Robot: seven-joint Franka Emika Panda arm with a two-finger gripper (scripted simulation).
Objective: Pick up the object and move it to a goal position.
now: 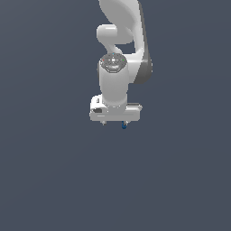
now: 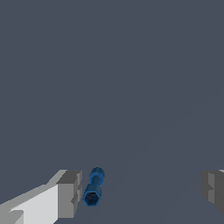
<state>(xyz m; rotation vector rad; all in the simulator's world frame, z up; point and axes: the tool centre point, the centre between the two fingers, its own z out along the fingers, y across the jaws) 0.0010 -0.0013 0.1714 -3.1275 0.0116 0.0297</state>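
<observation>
The object (image 2: pixel 93 189) is a tiny bright-blue piece, like a short bolt with a hexagonal end. In the wrist view it lies between my fingers, close against one grey finger pad (image 2: pixel 70 194); the other pad (image 2: pixel 213 189) is far from it. My white gripper (image 2: pixel 140 192) is open wide. In the exterior view the gripper (image 1: pixel 114 122) points down and the blue object (image 1: pixel 124 127) shows as a small dot just under the fingertip on the exterior view's right. I cannot tell whether the pad touches the object.
The surface all around is a plain dark grey-blue floor (image 1: pixel 54 180) with no other objects, edges or markers in view. The arm's white links (image 1: pixel 122 40) rise behind the gripper in the exterior view.
</observation>
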